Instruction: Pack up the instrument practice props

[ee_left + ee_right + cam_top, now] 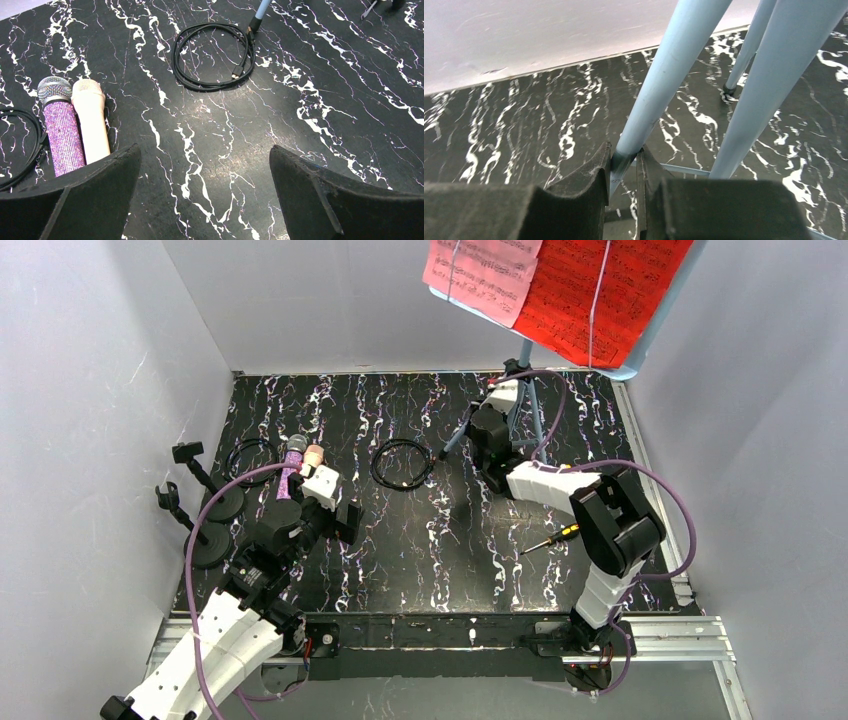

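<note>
Between right fingers [589,175]: blue stand leg [664,85], gripped firmly | left fingers [90,200]: wide open, purple microphone [62,130] just beside | advice: move leg slowly, it may tip.

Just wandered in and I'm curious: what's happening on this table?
Two robot arms are packing up music props. The right arm's fingers are shut on a leg of the blue stand at the back, which holds red sheets and pink sheets. The left arm's fingers hang wide open above the table, holding nothing, near the purple mic and cream mic lying side by side. Two black posts stand at the left edge. A cable coil and a screwdriver lie loose.
</note>
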`<action>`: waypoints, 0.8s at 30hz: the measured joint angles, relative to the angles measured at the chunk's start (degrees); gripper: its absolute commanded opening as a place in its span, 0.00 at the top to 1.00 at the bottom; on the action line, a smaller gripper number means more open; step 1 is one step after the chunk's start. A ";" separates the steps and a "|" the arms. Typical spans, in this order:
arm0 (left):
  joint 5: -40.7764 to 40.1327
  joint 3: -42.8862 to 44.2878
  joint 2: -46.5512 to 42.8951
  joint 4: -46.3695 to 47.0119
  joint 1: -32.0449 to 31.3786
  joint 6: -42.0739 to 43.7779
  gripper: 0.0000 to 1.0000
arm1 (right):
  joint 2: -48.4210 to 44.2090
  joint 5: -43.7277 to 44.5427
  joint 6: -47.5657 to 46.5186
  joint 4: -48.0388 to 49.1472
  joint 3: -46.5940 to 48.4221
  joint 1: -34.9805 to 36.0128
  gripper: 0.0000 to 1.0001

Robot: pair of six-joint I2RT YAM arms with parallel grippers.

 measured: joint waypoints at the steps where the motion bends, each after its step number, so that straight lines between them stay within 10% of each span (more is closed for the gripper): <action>1: 0.00 0.00 0.00 -0.02 0.00 0.00 0.02 | -0.44 -1.44 -0.07 0.17 -0.52 0.09 0.95; 11: 0.00 0.00 0.00 -0.02 -0.09 0.00 0.02 | -5.33 -11.56 -0.48 0.07 -5.55 0.46 0.93; 24: -0.15 0.00 0.07 -0.59 -0.11 -0.50 0.02 | -10.32 -18.25 -1.81 -4.37 -8.35 0.83 0.67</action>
